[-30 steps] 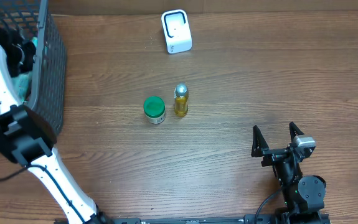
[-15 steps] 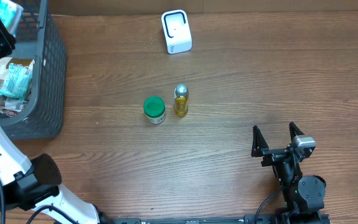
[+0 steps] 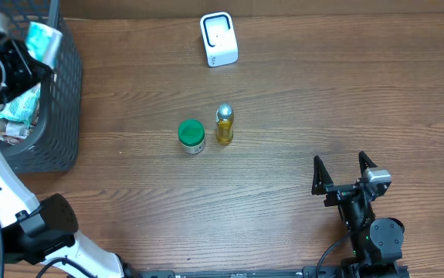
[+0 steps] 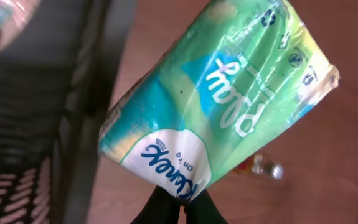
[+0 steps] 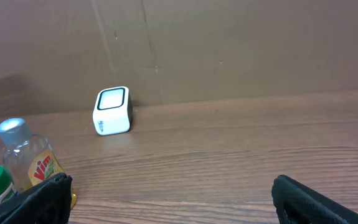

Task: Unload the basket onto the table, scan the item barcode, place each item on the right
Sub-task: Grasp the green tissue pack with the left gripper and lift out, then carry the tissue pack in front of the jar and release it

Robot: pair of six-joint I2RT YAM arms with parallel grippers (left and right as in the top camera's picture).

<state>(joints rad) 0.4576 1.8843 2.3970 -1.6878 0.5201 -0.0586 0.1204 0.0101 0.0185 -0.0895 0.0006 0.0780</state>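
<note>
The wooden surface (image 3: 322, 100) is carrying a dark basket (image 3: 63, 93) at its left. Over the basket's rim, the left gripper (image 4: 180, 199) is pinching a green tissue pack (image 4: 216, 106). The right gripper (image 3: 344, 171) is sitting spread wide. The white scanner (image 3: 218, 38) is standing at the back, well apart.

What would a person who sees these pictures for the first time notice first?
The green tissue pack, pinched in the left arm's fingers above the grey basket on the left. Next, the white scanner at the far side, and a green-lidded jar beside a yellow bottle in the middle.
</note>
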